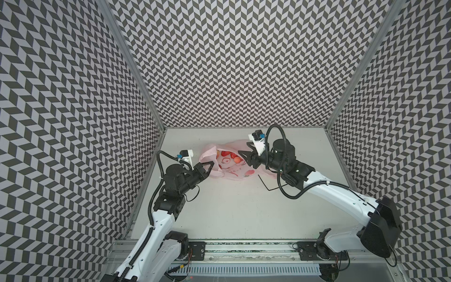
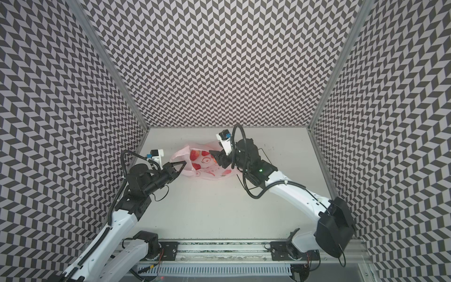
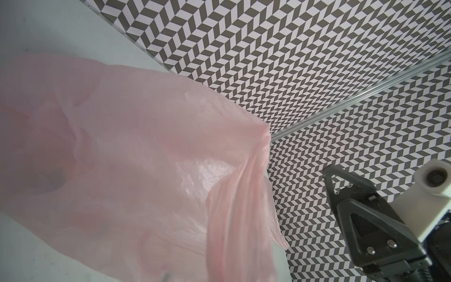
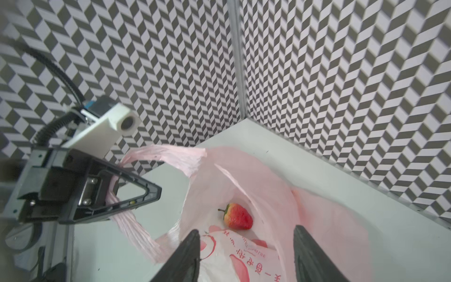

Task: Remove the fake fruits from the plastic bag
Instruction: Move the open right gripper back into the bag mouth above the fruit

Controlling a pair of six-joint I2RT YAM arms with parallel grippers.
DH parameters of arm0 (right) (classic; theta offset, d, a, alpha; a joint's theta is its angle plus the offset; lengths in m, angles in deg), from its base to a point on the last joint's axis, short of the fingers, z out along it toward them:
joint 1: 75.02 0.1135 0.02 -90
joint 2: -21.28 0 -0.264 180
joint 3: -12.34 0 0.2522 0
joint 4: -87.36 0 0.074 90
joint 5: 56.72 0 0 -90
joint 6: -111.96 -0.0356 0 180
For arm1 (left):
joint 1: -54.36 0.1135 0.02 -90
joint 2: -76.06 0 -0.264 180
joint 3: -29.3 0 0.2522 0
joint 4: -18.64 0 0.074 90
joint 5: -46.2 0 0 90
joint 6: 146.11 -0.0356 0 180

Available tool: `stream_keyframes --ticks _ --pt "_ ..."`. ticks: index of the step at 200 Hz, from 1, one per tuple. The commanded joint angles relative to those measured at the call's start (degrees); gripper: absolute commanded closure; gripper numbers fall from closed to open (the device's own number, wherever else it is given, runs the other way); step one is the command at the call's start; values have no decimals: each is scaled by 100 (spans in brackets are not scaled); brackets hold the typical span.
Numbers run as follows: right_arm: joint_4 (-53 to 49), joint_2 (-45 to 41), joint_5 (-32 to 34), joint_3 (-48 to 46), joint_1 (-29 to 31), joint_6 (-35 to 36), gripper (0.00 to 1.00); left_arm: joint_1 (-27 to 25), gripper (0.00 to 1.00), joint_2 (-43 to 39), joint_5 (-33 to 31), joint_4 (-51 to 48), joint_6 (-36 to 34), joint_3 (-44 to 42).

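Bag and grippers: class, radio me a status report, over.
Left gripper shut on bag handle. Right gripper open at mouth. Strawberry inside. Nothing blocking.

Lighting's bright and even all round, shadows on the white table (image 1: 231, 207) faint and soft. Top views are sharp but bend at the edges – wrist views go mushy up close, especially the plastic bag (image 3: 122, 158) and blurred corners.

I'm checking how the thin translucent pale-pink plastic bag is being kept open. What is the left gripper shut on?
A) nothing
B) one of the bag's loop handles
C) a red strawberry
B: in the right wrist view the left gripper pinches a twisted loop handle of the pale-pink plastic bag.
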Motion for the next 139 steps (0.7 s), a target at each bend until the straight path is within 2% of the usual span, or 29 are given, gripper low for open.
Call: stream_keyframes --ticks 1,40,80,139 --pt "-97 277 -277 239 114 507 44 6 100 -100 -79 -20 -92 178" --pt "-348 966 -95 405 355 1408 48 6 100 -101 -86 -36 -103 195" --pt "-162 1352 280 317 428 2527 51 6 100 -125 -105 -118 -144 245" --pt "-198 2326 1419 752 470 3308 63 6 100 -330 -116 -318 -196 238"
